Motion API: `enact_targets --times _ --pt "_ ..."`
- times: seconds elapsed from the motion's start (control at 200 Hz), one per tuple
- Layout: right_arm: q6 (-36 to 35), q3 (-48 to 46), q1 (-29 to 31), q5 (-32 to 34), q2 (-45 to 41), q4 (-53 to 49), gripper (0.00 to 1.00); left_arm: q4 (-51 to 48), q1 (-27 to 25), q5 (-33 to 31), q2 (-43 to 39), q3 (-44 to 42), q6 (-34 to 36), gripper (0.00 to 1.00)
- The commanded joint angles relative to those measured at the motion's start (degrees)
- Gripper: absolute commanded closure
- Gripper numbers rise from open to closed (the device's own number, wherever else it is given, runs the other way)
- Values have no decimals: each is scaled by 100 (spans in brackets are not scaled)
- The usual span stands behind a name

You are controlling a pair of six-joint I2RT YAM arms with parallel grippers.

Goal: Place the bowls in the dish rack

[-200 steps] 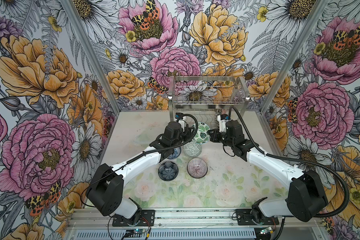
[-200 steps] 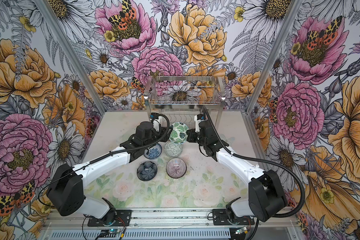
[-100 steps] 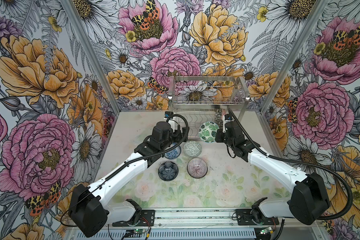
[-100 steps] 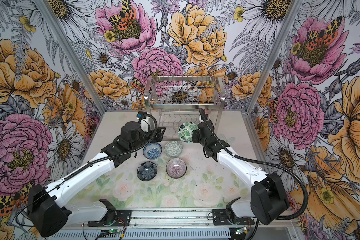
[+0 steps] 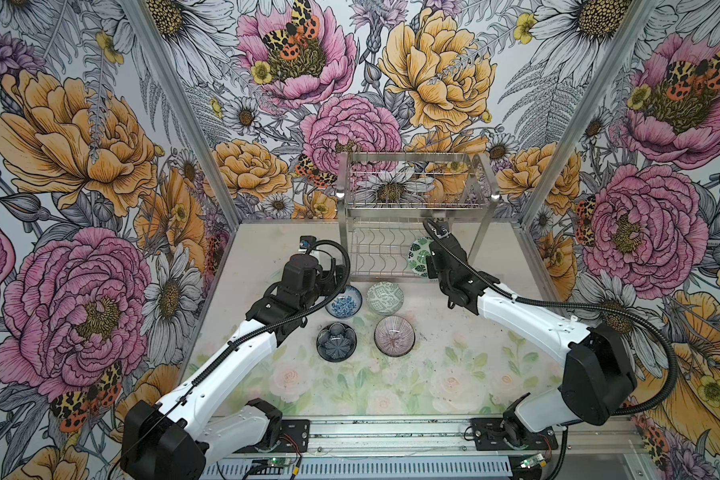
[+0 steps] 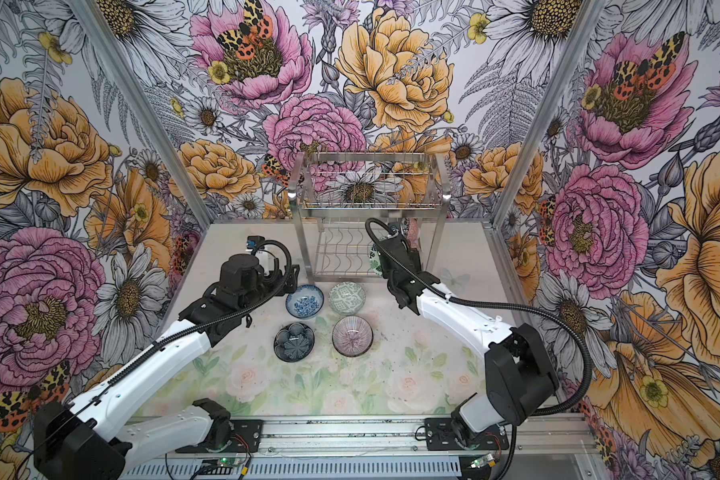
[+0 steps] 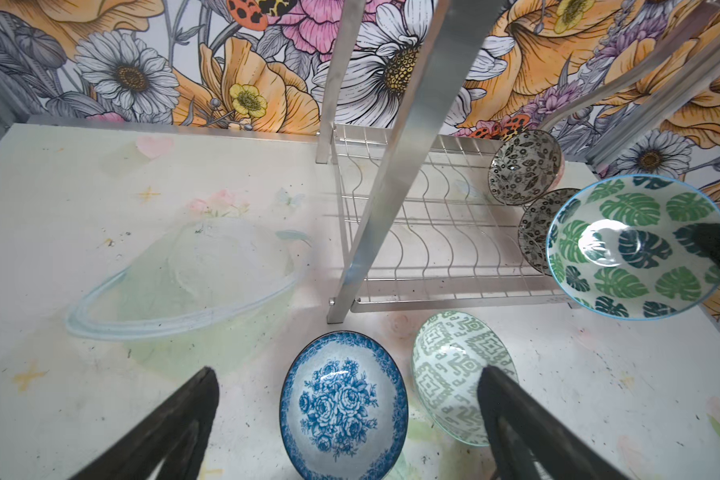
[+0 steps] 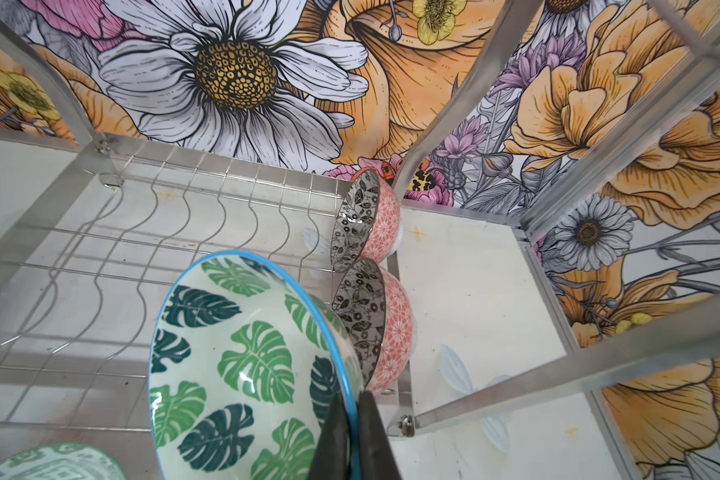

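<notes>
Right gripper holds leaf bowl beside two floral bowls in dish rack.

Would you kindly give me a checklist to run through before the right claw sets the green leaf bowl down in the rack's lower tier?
1. Grip: right claw shut on the green leaf bowl's rim: ok.
2. Orientation: bowl held on edge, like the two floral bowls standing in the dish rack: ok.
3. Free slot: wavy dividers beside those bowls are bare: ok.
4. Gap to the nearer floral bowl: the leaf bowl overlaps it in the right wrist view: cannot tell.
5. Left claw open, outside the rack, by the blue bowl: ok.
</notes>
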Motion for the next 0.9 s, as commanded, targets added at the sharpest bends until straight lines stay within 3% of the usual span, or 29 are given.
enact_targets --times 0.0,0.896 --pt "-398 367 71 621 119 447 100 -90 114 -79 -117 -91 118 1" --pt "-1986 1126 124 1662 1420 1395 100 -108 468 5 -86 -161 172 1"
